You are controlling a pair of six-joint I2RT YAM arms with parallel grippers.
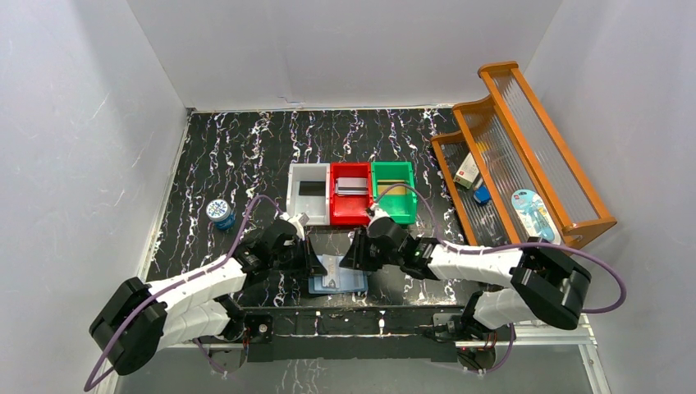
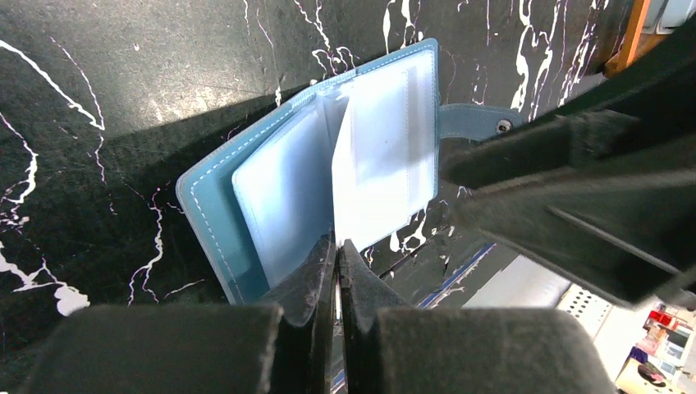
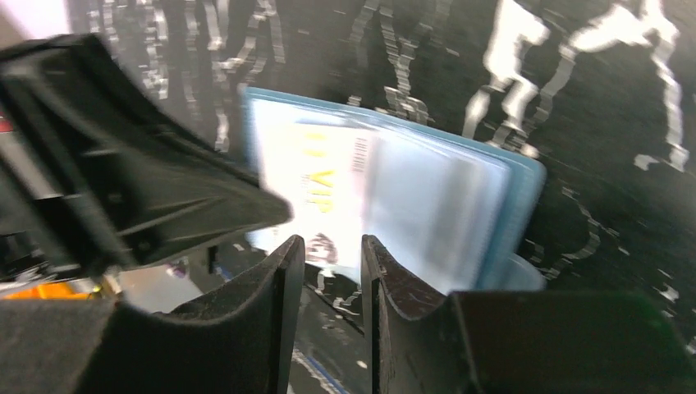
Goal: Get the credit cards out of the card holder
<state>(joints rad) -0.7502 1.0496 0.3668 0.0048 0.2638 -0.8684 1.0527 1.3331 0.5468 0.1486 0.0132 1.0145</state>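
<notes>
The blue card holder (image 1: 337, 283) lies open on the table's near edge, between both arms. In the left wrist view its pale inside (image 2: 279, 197) faces up and one white card stands raised. My left gripper (image 2: 337, 250) is shut on that card's edge. In the right wrist view a pale credit card (image 3: 316, 185) with yellow "VIP" lettering is held by my left gripper over the card holder (image 3: 460, 205). My right gripper (image 3: 328, 250) is open, its fingertips at the card's near edge with a gap between them. The picture there is blurred.
White (image 1: 309, 195), red (image 1: 350, 212) and green (image 1: 392, 209) bins stand in a row behind the card holder; flat light grey things lie in the red one. A round blue tin (image 1: 220, 212) sits to the left. A wooden rack (image 1: 525, 148) with small items is at the right.
</notes>
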